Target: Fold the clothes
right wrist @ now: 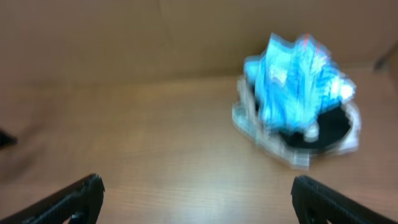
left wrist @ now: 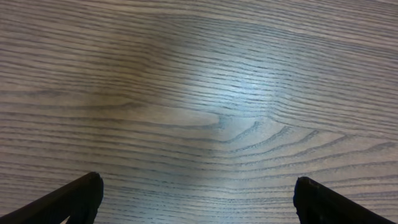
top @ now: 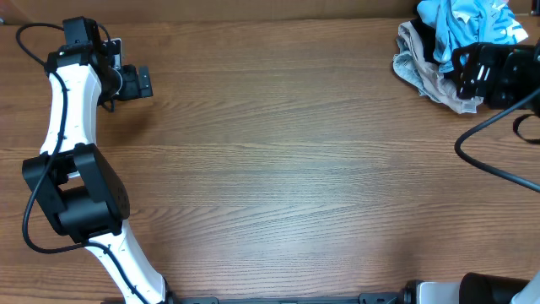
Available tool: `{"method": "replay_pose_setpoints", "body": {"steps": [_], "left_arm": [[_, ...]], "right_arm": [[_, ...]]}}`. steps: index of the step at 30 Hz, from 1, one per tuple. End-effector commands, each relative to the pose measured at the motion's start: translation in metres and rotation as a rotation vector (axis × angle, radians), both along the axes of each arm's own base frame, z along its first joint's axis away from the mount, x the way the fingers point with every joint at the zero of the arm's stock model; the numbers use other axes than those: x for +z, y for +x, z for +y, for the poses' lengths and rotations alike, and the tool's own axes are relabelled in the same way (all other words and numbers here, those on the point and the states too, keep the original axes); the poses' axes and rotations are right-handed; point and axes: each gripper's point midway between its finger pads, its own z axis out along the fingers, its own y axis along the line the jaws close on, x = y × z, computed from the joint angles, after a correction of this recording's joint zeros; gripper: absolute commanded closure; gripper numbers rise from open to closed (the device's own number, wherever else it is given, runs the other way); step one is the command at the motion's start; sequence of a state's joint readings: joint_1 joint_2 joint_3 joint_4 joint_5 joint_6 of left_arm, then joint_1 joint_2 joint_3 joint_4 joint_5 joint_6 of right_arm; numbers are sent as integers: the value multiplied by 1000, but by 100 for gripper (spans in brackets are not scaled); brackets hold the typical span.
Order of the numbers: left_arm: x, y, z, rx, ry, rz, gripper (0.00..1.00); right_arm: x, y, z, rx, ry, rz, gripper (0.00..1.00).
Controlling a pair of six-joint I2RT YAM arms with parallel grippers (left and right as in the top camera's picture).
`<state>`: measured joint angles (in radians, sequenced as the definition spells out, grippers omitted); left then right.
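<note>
Right pincer gaped wide, empty, facing clothes heap at far corner of table; left pincer likewise wide, empty. Risk: view was blurred, so grab perhaps could have snagged several garments together, or shoved heap off edge

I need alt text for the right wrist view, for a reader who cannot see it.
A blurred pile of clothes, bright blue on top, lies on the wooden table near a brown wall. The right gripper is open and empty, its dark fingertips in the lower corners.
</note>
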<state>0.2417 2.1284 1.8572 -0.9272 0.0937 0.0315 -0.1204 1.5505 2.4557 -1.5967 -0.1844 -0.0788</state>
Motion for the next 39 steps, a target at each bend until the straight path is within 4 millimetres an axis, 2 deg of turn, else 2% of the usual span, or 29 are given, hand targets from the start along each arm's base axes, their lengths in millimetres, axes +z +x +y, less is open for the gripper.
{"method": "replay_pose_setpoints", "body": {"steps": [1,4,6,10,13,14,21,29,33,39], "left_arm": [[-4,0,-5,-1,-13,8,0],[-4,0,-5,-1,-13,8,0],[-4,0,-5,-1,-13,8,0],[-4,0,-5,-1,-13,8,0],[-4,0,-5,-1,-13,8,0],[-4,0,-5,-1,-13,8,0],[-4,0,-5,-1,-13,8,0],[-4,0,-5,-1,-13,8,0],[-4,0,-5,-1,-13,8,0],[-4,0,-5,-1,-13,8,0]], "right_arm": [[29,-6,9,23,-17,-131,0],[36,-8,16,46,-23,-205,0],[34,-7,18,52,-26,-247,0],[6,-12,18,51,-31,-305,0],[-31,-22,18,47,-34,-334,0],[-57,-33,19,47,-37,-366,0],[-152,-72,21,45,-46,-474,0],[-244,-74,29,88,-35,-571,0],[-265,-72,29,88,-39,-604,0],[-271,-74,30,95,-44,-671,0]]}}
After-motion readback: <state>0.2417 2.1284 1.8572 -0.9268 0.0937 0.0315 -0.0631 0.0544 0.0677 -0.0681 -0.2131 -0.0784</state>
